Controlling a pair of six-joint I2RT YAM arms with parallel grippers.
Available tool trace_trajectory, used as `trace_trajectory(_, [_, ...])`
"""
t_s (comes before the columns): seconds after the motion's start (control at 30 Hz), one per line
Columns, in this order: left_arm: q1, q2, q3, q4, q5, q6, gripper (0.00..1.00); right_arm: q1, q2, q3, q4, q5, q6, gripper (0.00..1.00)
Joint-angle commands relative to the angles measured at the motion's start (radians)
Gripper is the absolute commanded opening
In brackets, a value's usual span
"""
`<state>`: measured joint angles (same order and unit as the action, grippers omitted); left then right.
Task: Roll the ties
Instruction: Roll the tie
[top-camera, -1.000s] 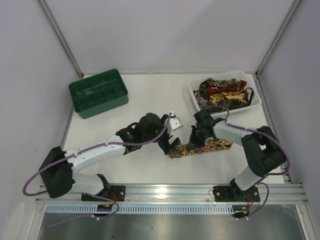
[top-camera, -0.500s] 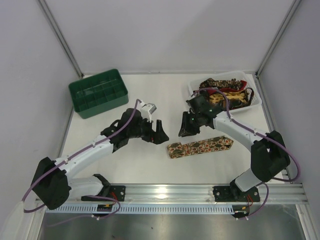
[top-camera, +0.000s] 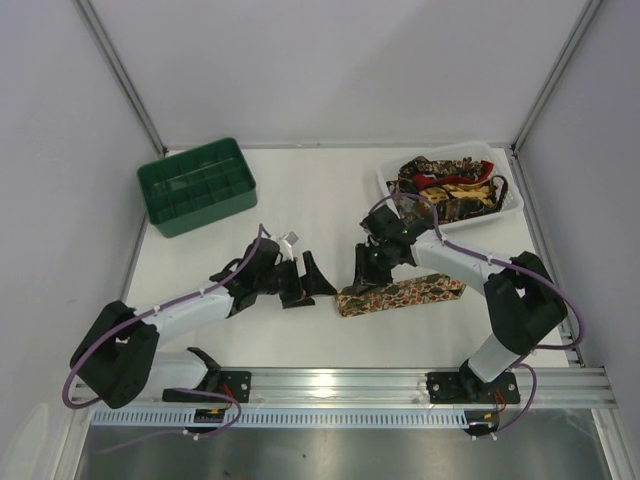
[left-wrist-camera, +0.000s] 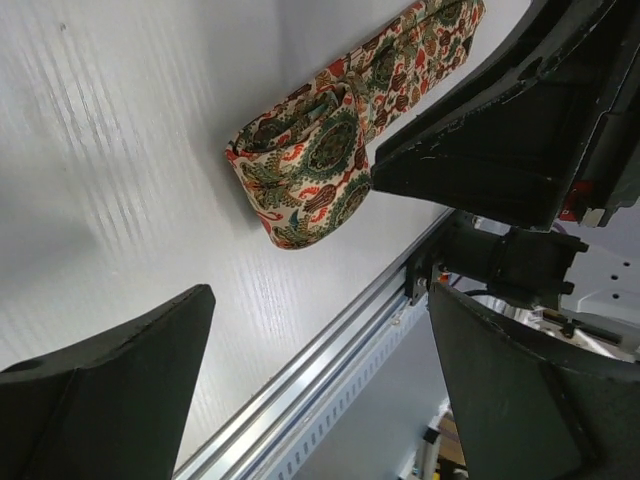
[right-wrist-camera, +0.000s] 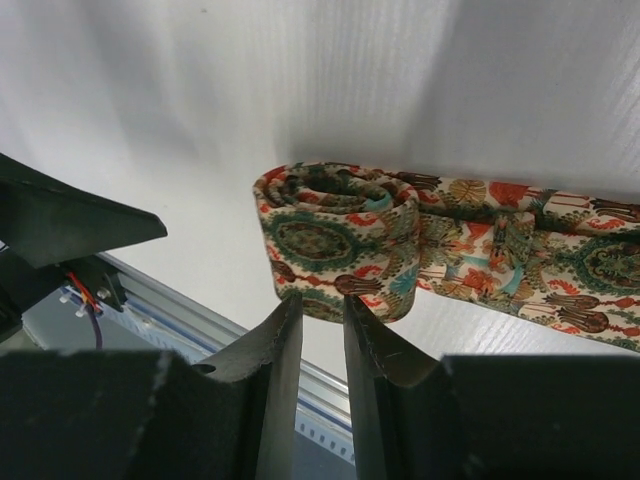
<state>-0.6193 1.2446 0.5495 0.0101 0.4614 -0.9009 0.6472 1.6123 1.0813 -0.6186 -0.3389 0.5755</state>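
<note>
A paisley tie (top-camera: 405, 292) lies folded on the table, its left end rolled up (right-wrist-camera: 335, 240); it also shows in the left wrist view (left-wrist-camera: 315, 175). My right gripper (top-camera: 366, 268) hangs just over that rolled end. Its jaws are almost shut with a narrow empty gap, and the fingertips (right-wrist-camera: 292, 305) sit at the roll's near edge (right-wrist-camera: 322, 300). My left gripper (top-camera: 310, 280) is wide open and empty, low over the table a short way left of the roll. Several more ties (top-camera: 448, 190) lie piled in the tray.
A white tray (top-camera: 512, 208) stands at the back right. A green compartmented crate (top-camera: 196, 186) stands at the back left. The metal rail (top-camera: 340, 382) runs along the table's near edge.
Both grippers had lifted off the tie and drawn apart. Now the right one has come back down to the rolled end, and the left one has dropped low beside it.
</note>
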Motion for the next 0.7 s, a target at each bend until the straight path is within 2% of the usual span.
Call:
trace_trajectory(0.0, [0.004, 0.027, -0.023, 0.137, 0.053, -0.148, 0.94, 0.005, 0.034, -0.02, 0.036, 0.008, 0.009, 0.29])
trace_trajectory(0.23, [0.001, 0.076, -0.037, 0.189, 0.01, -0.237, 0.96, -0.006, 0.087, -0.04, 0.086, 0.026, 0.006, 0.28])
trace_trajectory(0.4, [-0.023, 0.182, -0.036, 0.281, 0.019, -0.285, 0.95, -0.034, 0.103, -0.064, 0.115, 0.009, 0.001, 0.28])
trace_trajectory(0.57, [-0.053, 0.279, 0.01, 0.266, 0.022, -0.297, 0.93, -0.06, 0.101, -0.11, 0.149, -0.023, 0.011, 0.28])
trace_trajectory(0.67, [-0.062, 0.315, -0.011, 0.342, 0.01, -0.369, 0.9, -0.067, 0.101, -0.139, 0.166, -0.034, 0.011, 0.28])
